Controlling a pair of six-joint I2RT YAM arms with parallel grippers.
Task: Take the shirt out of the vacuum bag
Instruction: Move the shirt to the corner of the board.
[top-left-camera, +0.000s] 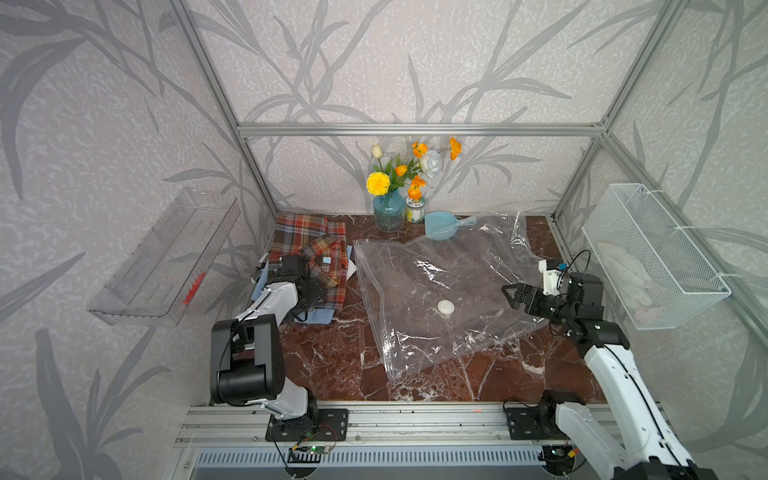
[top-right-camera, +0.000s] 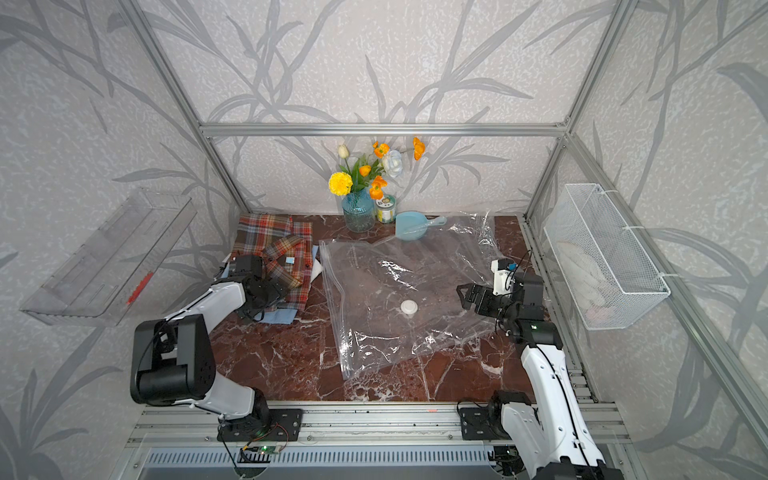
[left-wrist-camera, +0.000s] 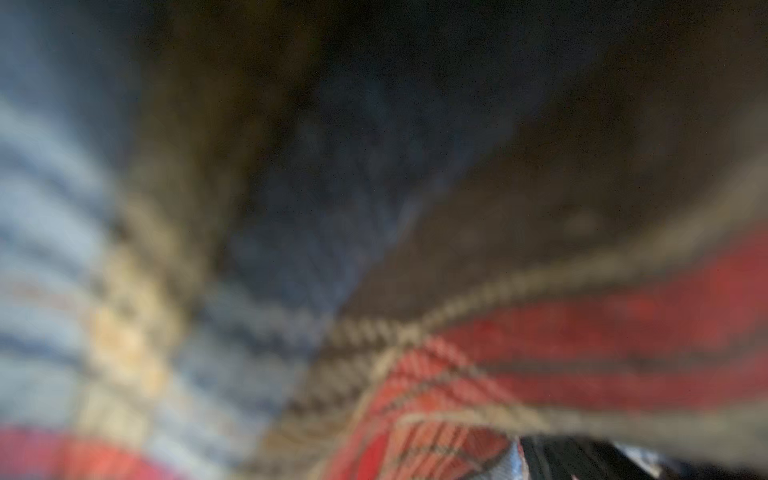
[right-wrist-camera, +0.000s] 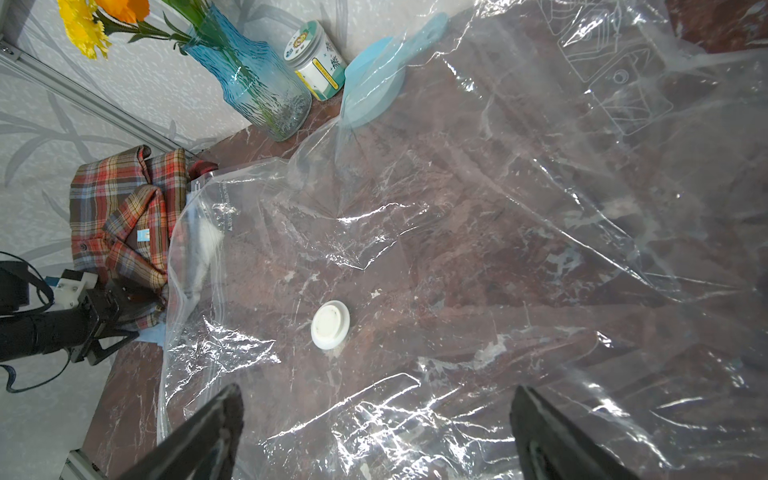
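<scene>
The plaid shirt (top-left-camera: 309, 241) (top-right-camera: 274, 241) (right-wrist-camera: 120, 216) lies folded on the table at the back left, outside the vacuum bag. The clear vacuum bag (top-left-camera: 436, 291) (top-right-camera: 395, 282) (right-wrist-camera: 457, 249) lies flat in the middle with its white valve cap (top-left-camera: 446, 308) (right-wrist-camera: 330, 324) facing up. My left gripper (top-left-camera: 318, 289) (top-right-camera: 276, 291) (right-wrist-camera: 112, 320) rests at the shirt's near edge, jaws spread. Blurred plaid fabric (left-wrist-camera: 540, 353) fills the left wrist view. My right gripper (top-left-camera: 512, 297) (top-right-camera: 463, 297) (right-wrist-camera: 376, 392) hangs open over the bag's right side, with nothing between its fingers.
A blue vase of flowers (top-left-camera: 388, 212), a small jar (top-left-camera: 414, 210) and a light blue scoop (top-left-camera: 442, 226) stand along the back wall. Blue cloth (top-left-camera: 316, 316) lies under the shirt. A wire basket (top-left-camera: 652, 257) hangs on the right wall, a clear tray (top-left-camera: 166, 257) on the left.
</scene>
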